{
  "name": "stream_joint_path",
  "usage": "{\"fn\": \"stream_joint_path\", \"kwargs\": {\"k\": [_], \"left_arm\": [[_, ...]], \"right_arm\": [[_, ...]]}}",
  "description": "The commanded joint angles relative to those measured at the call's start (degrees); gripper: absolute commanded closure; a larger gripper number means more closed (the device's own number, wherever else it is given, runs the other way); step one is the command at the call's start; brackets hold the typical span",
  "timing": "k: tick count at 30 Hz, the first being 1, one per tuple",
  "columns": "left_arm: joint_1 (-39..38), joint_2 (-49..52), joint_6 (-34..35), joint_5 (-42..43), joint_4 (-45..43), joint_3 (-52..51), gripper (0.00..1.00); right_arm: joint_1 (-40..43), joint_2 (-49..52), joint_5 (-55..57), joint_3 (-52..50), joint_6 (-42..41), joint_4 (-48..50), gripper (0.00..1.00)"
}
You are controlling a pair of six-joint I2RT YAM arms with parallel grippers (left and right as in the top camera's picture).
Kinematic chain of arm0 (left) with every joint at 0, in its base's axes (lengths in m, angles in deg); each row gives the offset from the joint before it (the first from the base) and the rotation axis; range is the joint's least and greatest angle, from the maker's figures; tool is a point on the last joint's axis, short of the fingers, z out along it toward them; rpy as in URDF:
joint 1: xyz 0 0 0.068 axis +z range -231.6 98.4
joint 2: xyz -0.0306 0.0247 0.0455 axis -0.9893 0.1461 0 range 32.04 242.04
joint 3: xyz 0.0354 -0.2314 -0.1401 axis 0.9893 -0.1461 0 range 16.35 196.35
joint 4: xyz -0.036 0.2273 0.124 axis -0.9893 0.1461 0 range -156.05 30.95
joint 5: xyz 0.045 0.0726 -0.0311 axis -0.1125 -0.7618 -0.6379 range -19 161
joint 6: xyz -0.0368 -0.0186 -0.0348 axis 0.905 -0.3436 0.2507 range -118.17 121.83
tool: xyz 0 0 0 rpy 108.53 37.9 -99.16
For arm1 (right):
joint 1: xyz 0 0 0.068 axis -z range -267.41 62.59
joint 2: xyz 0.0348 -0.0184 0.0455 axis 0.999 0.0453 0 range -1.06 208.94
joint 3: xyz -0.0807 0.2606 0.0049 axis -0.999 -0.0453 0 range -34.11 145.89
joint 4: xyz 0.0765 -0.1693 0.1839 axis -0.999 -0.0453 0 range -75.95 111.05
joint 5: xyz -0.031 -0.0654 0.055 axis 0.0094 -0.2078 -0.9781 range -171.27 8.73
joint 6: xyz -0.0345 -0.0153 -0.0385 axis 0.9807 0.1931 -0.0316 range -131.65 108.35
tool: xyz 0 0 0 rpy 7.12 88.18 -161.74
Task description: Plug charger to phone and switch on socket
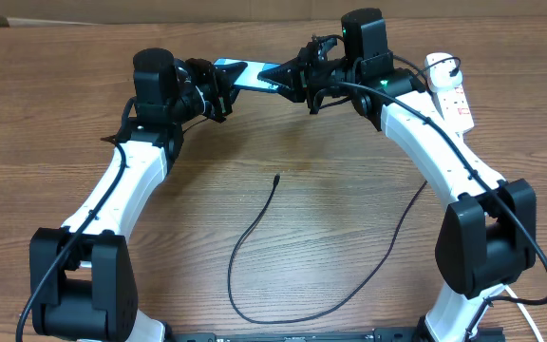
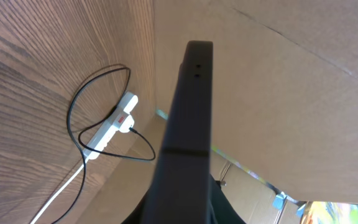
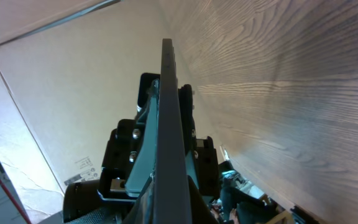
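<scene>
At the far side of the table [image 1: 330, 161], the left gripper [image 1: 224, 87] and the right gripper [image 1: 288, 76] are closed on the phone [image 1: 247, 76], one at each end; the charger [image 1: 254, 228] lies apart from it.

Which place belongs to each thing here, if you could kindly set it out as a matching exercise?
Things:
1. phone
2. charger tip
3. socket

Places:
A. at the far right of the table
B. gripped between left pincer and right pincer
C. lying free near the middle, touched by nothing

Pairs: 1-B, 2-C, 3-A.
</scene>
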Motion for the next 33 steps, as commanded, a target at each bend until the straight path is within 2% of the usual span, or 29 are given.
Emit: {"fn": "stream_joint_path", "kwargs": {"k": [1, 8, 10, 12, 17, 20, 22, 25, 30, 33], "left_arm": [[0.09, 0.5, -0.98, 0.39, -0.7, -0.09, 0.94], [0.09, 0.5, -1.51, 0.37, -0.7, -0.09, 0.96], [0.09, 0.5, -1.6, 0.28, -0.7, -0.09, 0.96], [0.09, 0.5, -1.6, 0.17, -0.7, -0.09, 0.96], [0.09, 0.5, -1.6, 0.0, -0.7, -0.09, 0.96], [0.09, 0.5, -2.05, -0.9, -0.68, -0.09, 0.96], [0.09, 0.5, -4.57, -3.19, -0.66, -0.09, 0.96], [0.11, 0.5, -9.84, -8.04, -0.63, -0.09, 0.96], [0.87, 0.5, -17.11, -13.73, -0.44, -0.09, 0.96], [2.16, 0.5, -29.62, -15.96, -0.2, -0.09, 0.96]], "right_arm": [[-0.39, -2.99, -2.71, 0.76, 1.38, 0.28, 0.96], [-0.39, -2.99, -2.71, 0.76, 1.4, 0.31, 0.95], [-0.39, -2.99, -2.71, 0.76, 1.4, 0.31, 0.88], [-0.39, -2.99, -2.71, 0.76, 2.12, 0.31, 0.77], [-0.39, -2.99, -2.71, 0.76, 2.69, 0.28, 0.56], [-0.39, -2.99, -2.71, 0.76, 2.89, 0.31, 0.3], [-0.39, -2.99, -2.67, 0.76, 4.13, 0.33, 0.2], [-0.39, -2.99, -2.67, 0.76, 6.69, 0.31, 0.12], [-0.39, -2.99, -0.7, 0.76, 12.37, 0.09, 0.05], [-0.39, -2.99, 5.4, 0.76, 18.49, -3.69, 0.03]]}}
